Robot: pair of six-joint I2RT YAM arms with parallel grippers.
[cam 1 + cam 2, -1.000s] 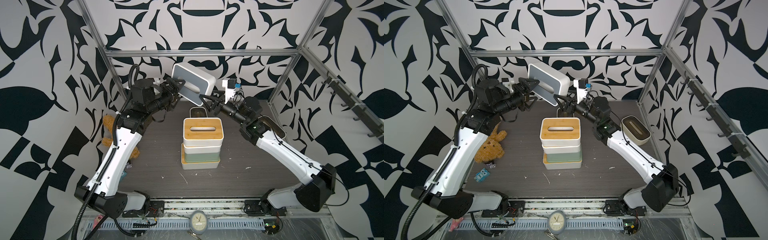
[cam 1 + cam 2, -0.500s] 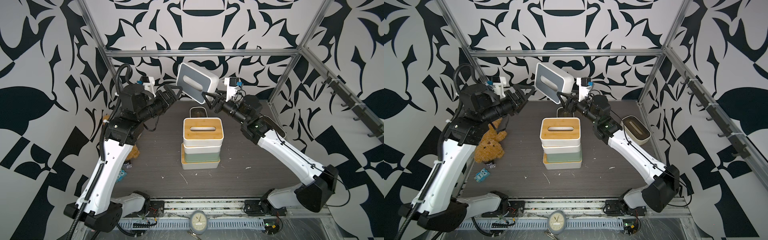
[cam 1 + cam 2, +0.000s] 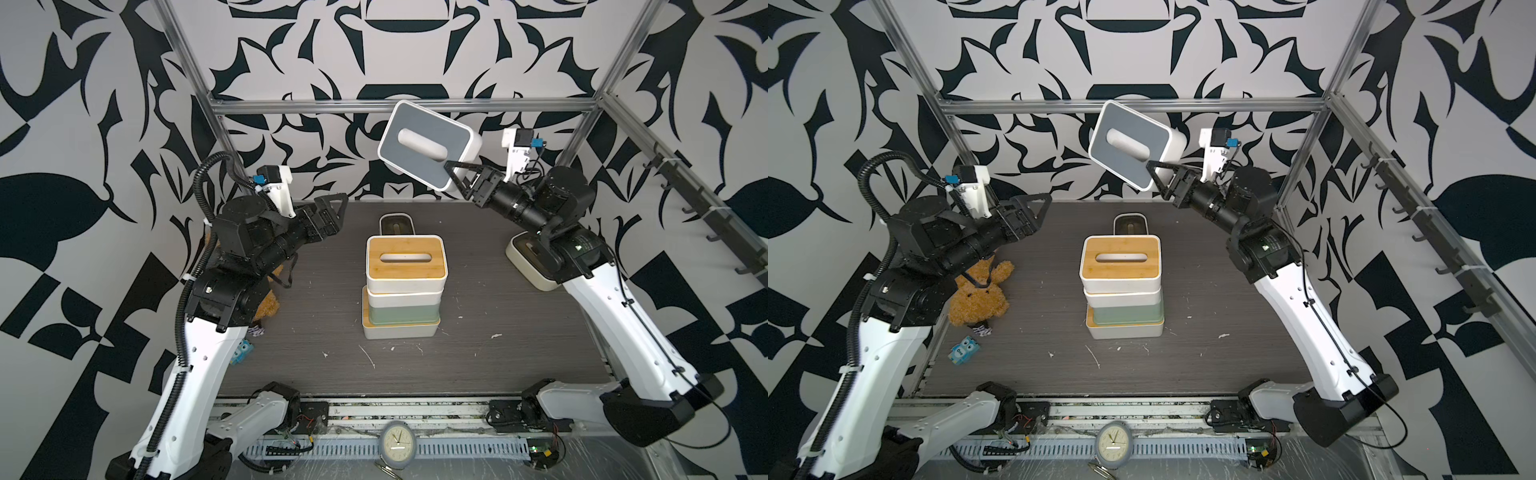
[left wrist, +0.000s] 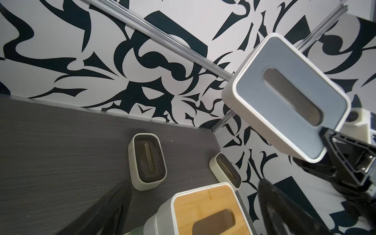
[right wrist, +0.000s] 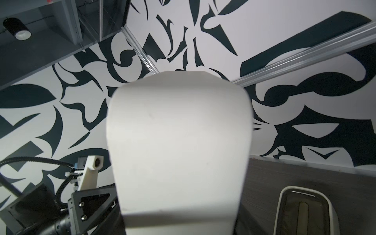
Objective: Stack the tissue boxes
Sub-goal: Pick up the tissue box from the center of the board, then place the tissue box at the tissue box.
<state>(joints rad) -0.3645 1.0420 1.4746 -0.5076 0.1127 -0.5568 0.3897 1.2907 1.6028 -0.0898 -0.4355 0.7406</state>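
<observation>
Right gripper [image 3: 451, 176] pinches the grey-lidded box [image 3: 409, 164] aloft and tilted, bite depth unclear. Left gripper [image 3: 337, 207] spread, empty. Next: level the box, lower onto stack [image 3: 405, 272].

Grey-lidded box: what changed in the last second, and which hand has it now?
The left hand drew back from the grey-lidded box toward its own side, jaws open. The right hand alone holds it by one end, tilted, and has carried it higher and rightward. The stack, the dark-lidded boxes and the plush bear stayed put.
</observation>
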